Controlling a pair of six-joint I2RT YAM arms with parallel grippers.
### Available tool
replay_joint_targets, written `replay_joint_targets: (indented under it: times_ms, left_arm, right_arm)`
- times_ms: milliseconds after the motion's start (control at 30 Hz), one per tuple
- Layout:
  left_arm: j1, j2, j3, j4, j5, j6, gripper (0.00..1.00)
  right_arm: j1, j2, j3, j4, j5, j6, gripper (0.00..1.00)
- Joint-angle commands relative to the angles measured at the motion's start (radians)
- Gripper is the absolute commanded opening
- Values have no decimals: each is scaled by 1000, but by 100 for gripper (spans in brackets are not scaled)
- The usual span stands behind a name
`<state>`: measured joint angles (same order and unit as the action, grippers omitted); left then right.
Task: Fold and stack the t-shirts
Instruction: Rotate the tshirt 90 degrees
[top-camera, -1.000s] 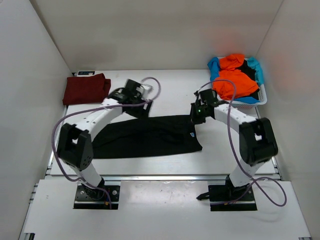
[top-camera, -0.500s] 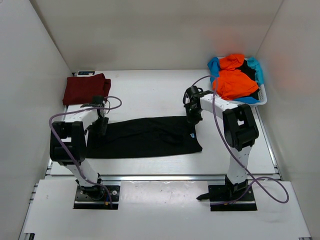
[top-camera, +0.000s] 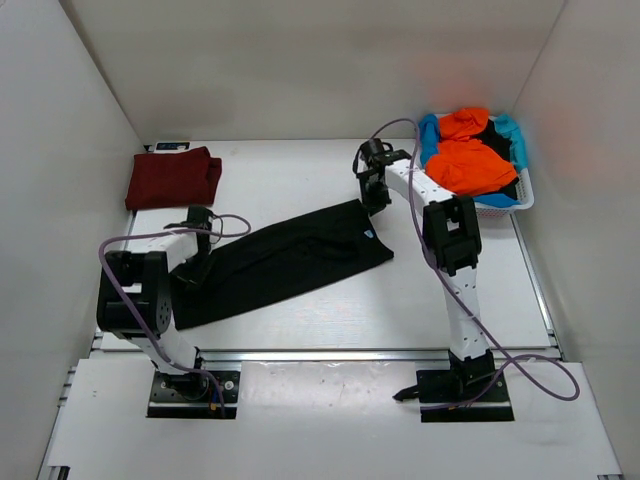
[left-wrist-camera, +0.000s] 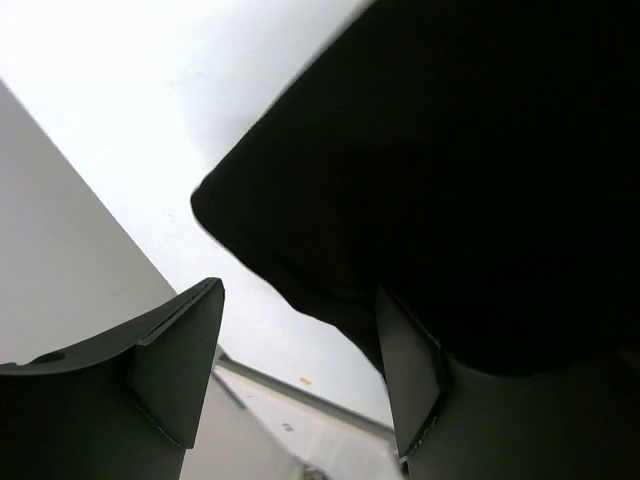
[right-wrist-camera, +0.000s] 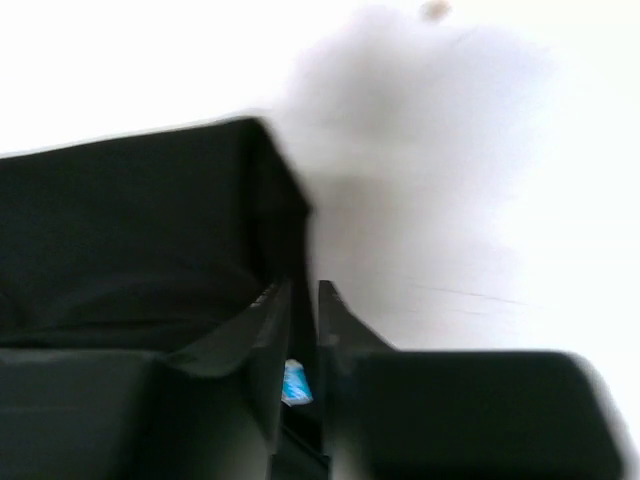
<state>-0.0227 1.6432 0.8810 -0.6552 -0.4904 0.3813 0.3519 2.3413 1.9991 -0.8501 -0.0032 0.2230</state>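
Basket (top-camera: 503, 207) heaped with orange, blue t-shirts (top-camera: 465, 165); right claw (right-wrist-camera: 303, 298) pinching black t-shirt (top-camera: 280, 262)

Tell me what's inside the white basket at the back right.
The basket holds a heap of clothes: an orange t-shirt on top, with light blue cloth and black cloth showing around it. Anything beneath the heap is covered.
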Motion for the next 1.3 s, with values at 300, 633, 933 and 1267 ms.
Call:
replay_joint_targets:
  times_ms: [300, 633, 933, 1267]
  left_arm:
    - [-115, -59, -65, -37, 133, 159, 70]
    - [-174, -95, -39, -132, 247, 151, 70]
    - [-218, -115, -22, -167, 250, 140, 71]
    - [-345, -66, 53, -257, 366, 96, 68]
  right_arm:
    - [-76, -419, -351, 80, -58, -65, 7]
    - [16, -525, -678, 210, -113, 41, 0]
    - [-31, -355, -616, 270, -101, 24, 0]
    - [-74, -50, -147, 131, -41, 3, 0]
